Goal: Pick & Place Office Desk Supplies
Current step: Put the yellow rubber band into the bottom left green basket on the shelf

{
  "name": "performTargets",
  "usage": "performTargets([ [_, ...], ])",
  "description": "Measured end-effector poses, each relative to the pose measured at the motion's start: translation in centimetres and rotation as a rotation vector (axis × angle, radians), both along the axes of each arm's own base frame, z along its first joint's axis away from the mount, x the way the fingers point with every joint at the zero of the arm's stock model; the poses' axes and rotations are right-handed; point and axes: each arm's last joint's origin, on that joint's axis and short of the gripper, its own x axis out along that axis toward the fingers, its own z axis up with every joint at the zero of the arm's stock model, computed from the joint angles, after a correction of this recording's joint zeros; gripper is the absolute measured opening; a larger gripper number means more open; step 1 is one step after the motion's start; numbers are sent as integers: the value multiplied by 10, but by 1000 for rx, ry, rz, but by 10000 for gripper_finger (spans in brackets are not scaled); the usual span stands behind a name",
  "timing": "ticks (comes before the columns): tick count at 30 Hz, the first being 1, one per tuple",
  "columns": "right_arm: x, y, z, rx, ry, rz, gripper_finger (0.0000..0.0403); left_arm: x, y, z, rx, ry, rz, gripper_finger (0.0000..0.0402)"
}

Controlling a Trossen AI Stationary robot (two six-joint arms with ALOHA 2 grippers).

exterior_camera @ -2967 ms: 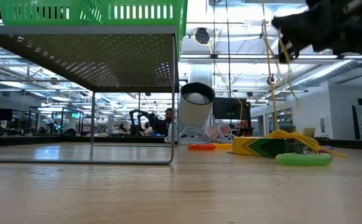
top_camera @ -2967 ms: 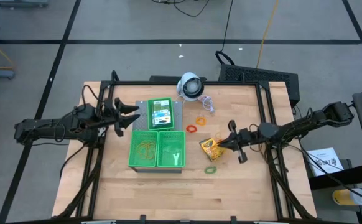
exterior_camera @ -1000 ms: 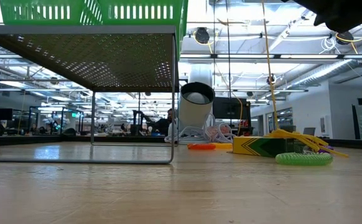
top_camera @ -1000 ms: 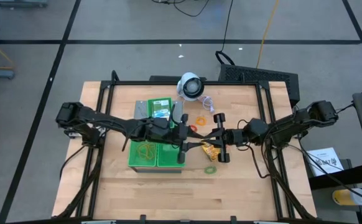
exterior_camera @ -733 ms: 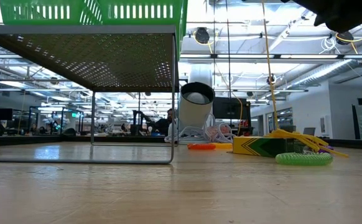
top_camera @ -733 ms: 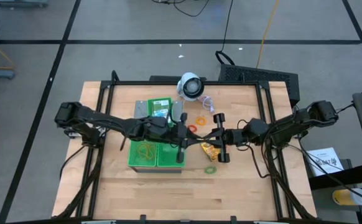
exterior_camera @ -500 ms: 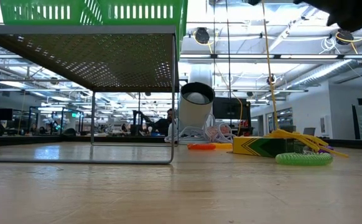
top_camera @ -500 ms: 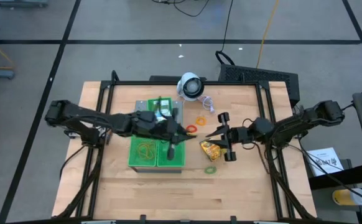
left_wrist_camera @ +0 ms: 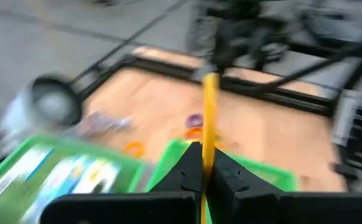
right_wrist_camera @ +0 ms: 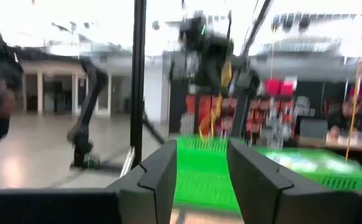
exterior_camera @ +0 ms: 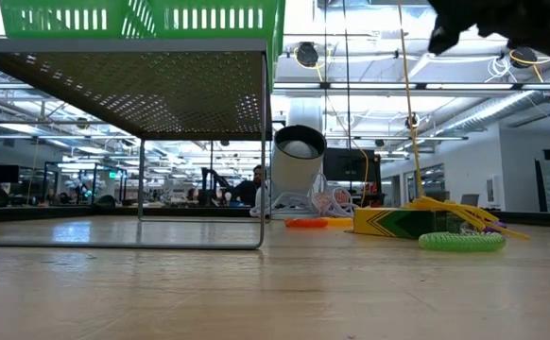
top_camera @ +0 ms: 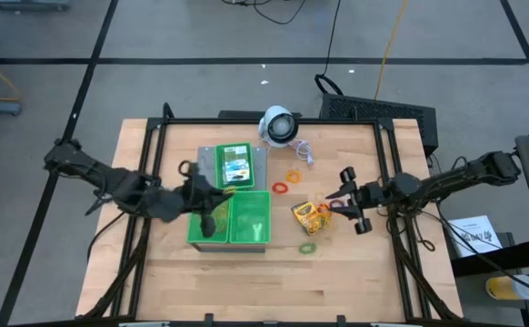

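Overhead, left gripper: held above the green tray.
Left wrist: fingers clamped on a yellow rubber band — just seen from above.
Right gripper: fingers apart, beside the crayon box — well above the table.

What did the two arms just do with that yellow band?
They met mid-table; the left gripper shut on the yellow band, the right gripper let go, and both drew back to their own sides. The crayon box, green band and trays stayed put.
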Motion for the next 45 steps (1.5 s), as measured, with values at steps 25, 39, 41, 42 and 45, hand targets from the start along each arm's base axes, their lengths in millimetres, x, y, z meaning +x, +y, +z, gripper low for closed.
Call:
performTargets([
  [25, -14, -2, -5, -8, -57, -2, 115, -25, -22, -58, -324, -59, 279, 91],
  [39, -14, -2, -4, 4, -55, 4, 116, -21, -28, -54, -379, -30, 146, 234],
  [41, -14, -2, -4, 15, -53, 8, 116, -20, -29, -51, -315, -27, 94, 240],
  [42, -14, -2, -4, 16, -52, 8, 116, -20, -28, -49, -291, -26, 67, 241],
  [45, -14, -2, -4, 16, -53, 9, 116, -20, -26, -40, -246, -62, 4, 243],
])
